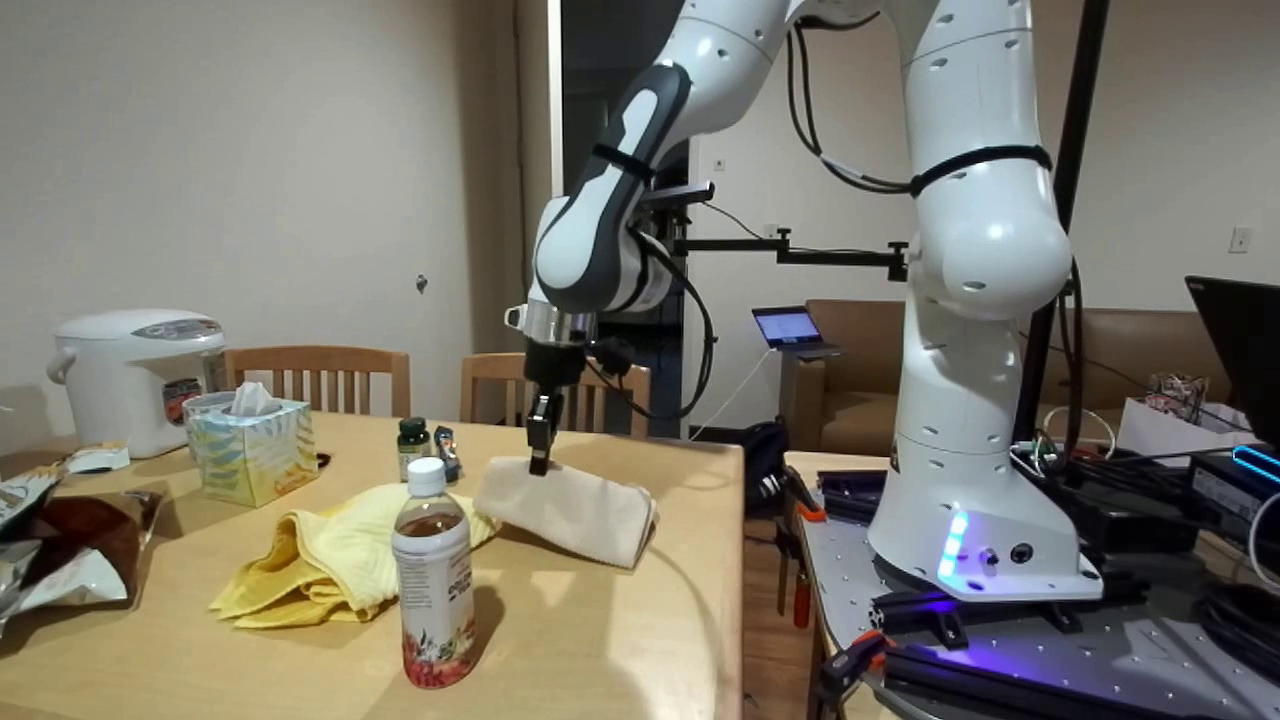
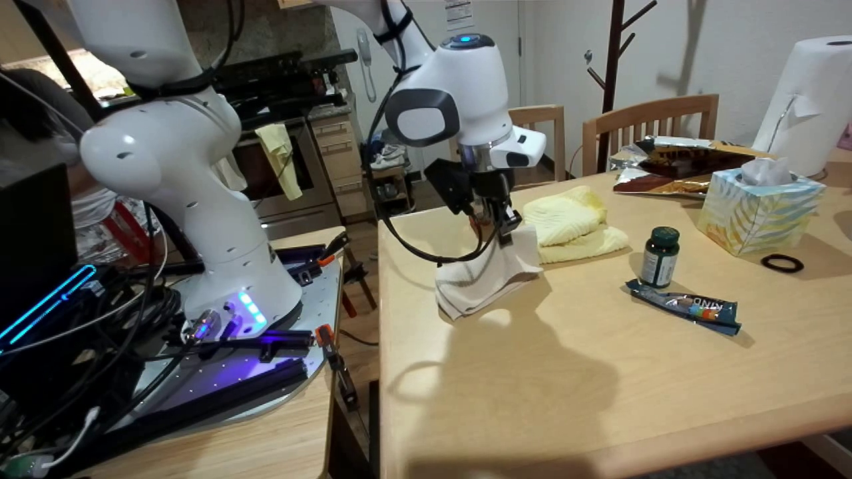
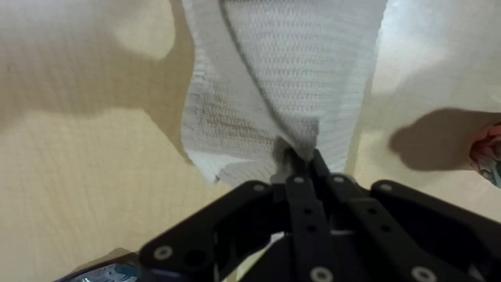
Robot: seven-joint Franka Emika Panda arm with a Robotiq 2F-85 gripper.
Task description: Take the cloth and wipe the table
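Note:
The pale cream-white cloth is held up at one end and slopes down to the light wooden table, near the edge facing the robot base. My gripper points down with its fingertips at one end of the cloth. In the wrist view a pinched fold of the cloth rises between the black fingers, so the gripper is shut on it. The rest of the cloth spreads out from there, with a crease along it. An exterior view also has the cloth under the gripper, its pinched end raised.
A yellow cloth is bunched beside the cream one, with a drink bottle close by. A green pill bottle, a snack bar, a black ring and a tissue box stand farther along. Snack bags lie beyond.

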